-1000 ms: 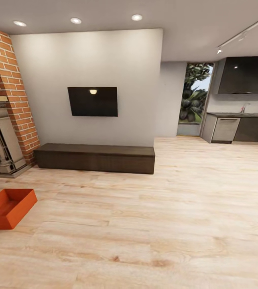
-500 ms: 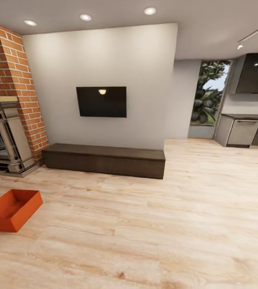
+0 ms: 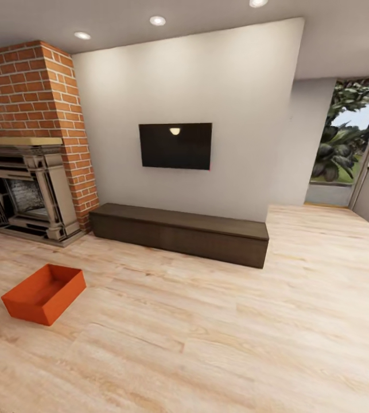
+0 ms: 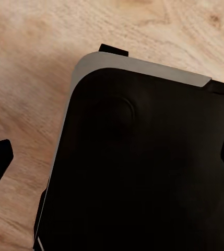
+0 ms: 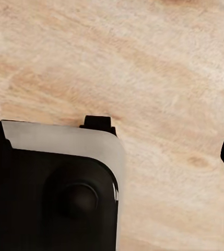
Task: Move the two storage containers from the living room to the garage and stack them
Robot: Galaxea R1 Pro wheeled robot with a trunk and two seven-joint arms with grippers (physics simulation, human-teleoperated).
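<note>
Container (image 3: 43, 293) sits empty on living-room plank floor (image 3: 218, 338) at 9 o'clock, near fireplace (image 3: 26, 195); nothing moved to garage yet. Both grippers' fingers spread apart, empty.

Head camera looks forward and slightly down across the living room toward the TV wall (image 3: 207, 86), from well back. Both wrist cameras face straight down, close over the robot's dark base (image 4: 143, 167) and the same plank floor (image 5: 158, 63).

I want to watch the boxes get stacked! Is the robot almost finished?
Not nearly. Nothing looks done: one orange container sits empty on the living room's wood floor, near the fireplace. Nothing is in hand. Left: pick up both containers, carry them to the garage, and stack them.
</note>
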